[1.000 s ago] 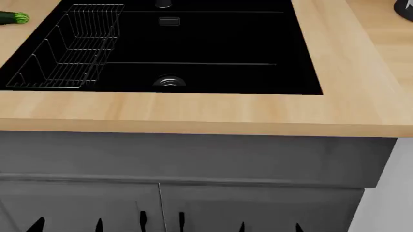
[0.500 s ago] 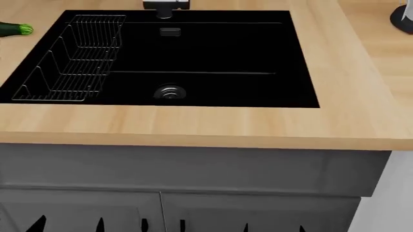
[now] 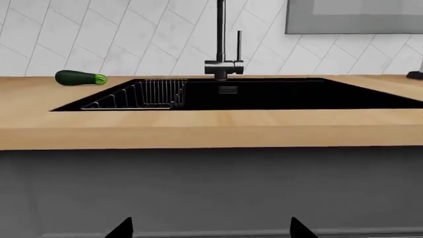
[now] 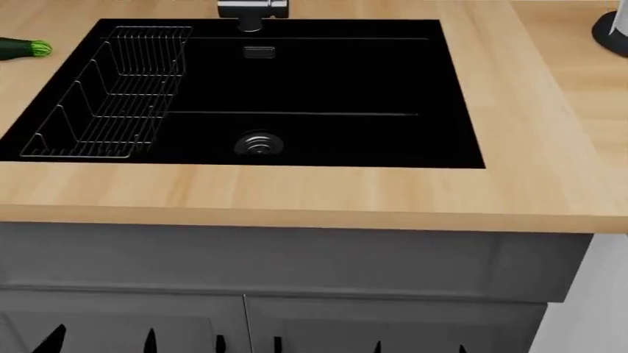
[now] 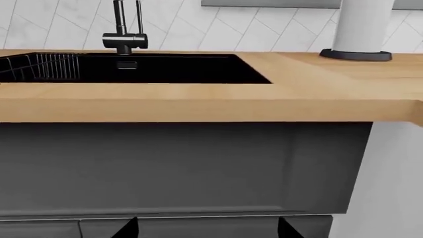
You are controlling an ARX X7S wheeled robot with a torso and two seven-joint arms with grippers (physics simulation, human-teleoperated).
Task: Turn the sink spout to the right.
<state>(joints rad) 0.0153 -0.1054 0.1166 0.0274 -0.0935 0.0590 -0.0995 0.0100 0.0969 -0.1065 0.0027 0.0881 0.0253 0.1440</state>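
Since a second ago, the head view has tilted up, so the sink [image 4: 294, 88] sits lower in frame and the faucet base now shows. Both claws hang low before the grey cabinet front [image 4: 294, 265], each with tips spread wide: left gripper [image 3: 210, 229], right gripper [image 5: 207, 227]. Beyond them lies the wooden counter [image 4: 294, 195]. Farther off, the sink spout [image 3: 221, 34] rises at the basin's rear edge, well apart from either claw, with a wire rack [image 4: 108, 95] inside the basin and a zucchini [image 3: 80, 78] beside it.

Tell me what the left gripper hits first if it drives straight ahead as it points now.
Probably the grey cabinet front under the wooden countertop; the left gripper sits below counter level, well beneath the sink spout.
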